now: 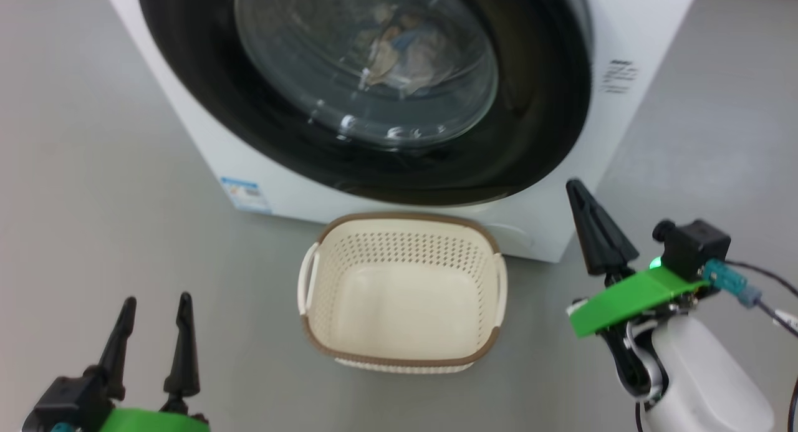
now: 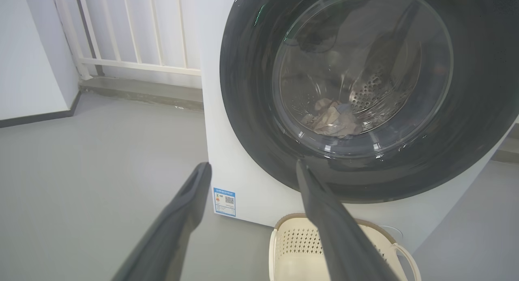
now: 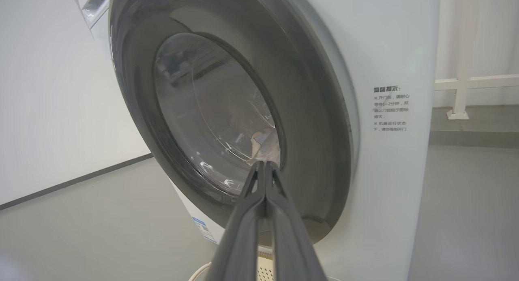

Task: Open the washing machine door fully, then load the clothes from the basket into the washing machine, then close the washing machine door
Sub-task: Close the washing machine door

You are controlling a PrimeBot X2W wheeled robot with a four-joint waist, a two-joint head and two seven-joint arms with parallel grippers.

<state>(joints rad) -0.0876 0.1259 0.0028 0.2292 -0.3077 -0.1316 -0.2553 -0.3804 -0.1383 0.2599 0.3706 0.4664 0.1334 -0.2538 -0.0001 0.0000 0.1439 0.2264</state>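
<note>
The door [image 1: 530, 108] looks shut ahead of the right gripper [image 1: 575, 189], which is pinched closed on nothing; the left gripper [image 1: 157, 299] gapes, empty. Stiff, glossy, likely slippery: take its rim.

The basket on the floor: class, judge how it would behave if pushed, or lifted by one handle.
The basket sits empty, with perforated plastic walls: probably light and stiff. On the smooth floor it would likely slide. Lifted at one side, it would probably tilt.

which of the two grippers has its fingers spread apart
The left gripper: its two dark fingers stand apart with grey floor between them. The right gripper has its fingers pressed together into one point.
</note>
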